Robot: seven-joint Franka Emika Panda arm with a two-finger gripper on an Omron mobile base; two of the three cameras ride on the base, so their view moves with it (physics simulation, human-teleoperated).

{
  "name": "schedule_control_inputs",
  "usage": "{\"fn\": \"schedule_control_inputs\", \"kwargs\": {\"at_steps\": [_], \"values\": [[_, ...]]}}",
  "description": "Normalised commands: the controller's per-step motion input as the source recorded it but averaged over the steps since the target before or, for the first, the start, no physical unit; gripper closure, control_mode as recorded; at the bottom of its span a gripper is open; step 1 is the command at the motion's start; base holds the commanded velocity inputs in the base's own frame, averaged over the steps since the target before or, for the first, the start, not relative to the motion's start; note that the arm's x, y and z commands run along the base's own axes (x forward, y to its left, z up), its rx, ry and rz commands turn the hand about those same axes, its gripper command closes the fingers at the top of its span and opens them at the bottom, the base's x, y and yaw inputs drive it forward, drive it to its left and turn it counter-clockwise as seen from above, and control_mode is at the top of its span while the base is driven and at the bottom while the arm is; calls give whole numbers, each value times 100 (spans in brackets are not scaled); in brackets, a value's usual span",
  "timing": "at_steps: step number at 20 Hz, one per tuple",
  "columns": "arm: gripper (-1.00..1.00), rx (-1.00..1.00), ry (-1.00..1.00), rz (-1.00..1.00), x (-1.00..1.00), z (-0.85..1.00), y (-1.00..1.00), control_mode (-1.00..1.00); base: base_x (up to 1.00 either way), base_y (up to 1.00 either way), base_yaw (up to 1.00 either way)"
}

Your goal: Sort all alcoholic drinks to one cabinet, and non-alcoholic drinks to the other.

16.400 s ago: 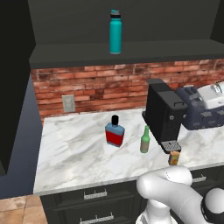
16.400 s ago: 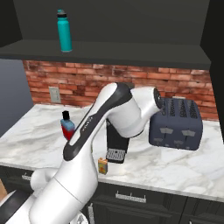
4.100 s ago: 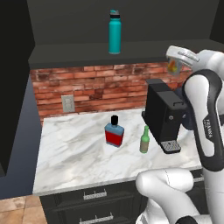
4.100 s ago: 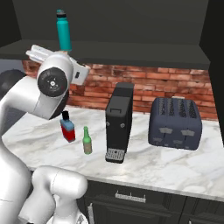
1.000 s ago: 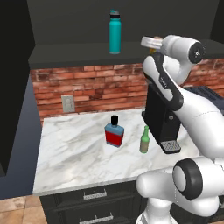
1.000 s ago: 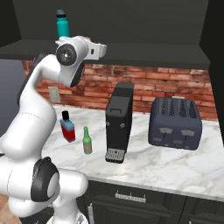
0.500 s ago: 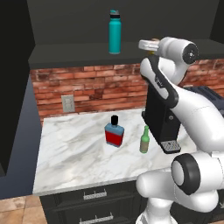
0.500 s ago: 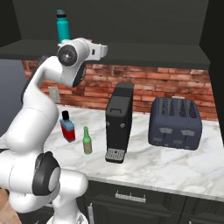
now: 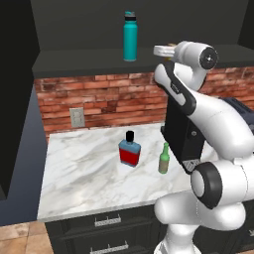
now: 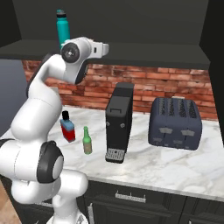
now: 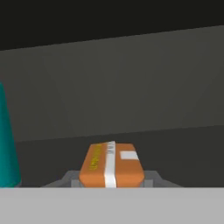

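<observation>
My gripper (image 11: 111, 177) is shut on a small orange carton (image 11: 111, 164) with a white stripe, held just over the dark cabinet shelf (image 9: 79, 57). The tall teal bottle (image 9: 130, 37) stands upright on that shelf to the carton's left, showing at the hand view's left edge as the teal bottle (image 11: 6, 144). From the bases, the hand (image 9: 162, 50) reaches into the open cabinet at shelf height, right of the teal bottle (image 10: 63, 26). Down on the marble counter stand the blue flask (image 9: 129, 151) and the slim green bottle (image 9: 164, 159), side by side and apart.
A black coffee machine (image 10: 118, 122) stands on the counter (image 10: 175, 166) right of the green bottle (image 10: 87, 141), with a dark toaster (image 10: 175, 123) further right. A brick wall backs the counter. The cabinet's dark back wall (image 11: 131, 87) lies ahead of the carton.
The hand with the carton has shifted a little to the left along the shelf, nearer the teal bottle. The bottles on the counter have not moved.
</observation>
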Motion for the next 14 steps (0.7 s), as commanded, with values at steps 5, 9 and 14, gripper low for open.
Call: {"fn": "schedule_control_inputs", "kwargs": {"at_steps": [5,9,14], "values": [[100,-2,0,0,26,-11,0,-100,0,0,0],[100,-2,0,0,11,-10,-1,-100,0,0,0],[100,-3,0,0,0,-25,-2,-100,0,0,0]]}}
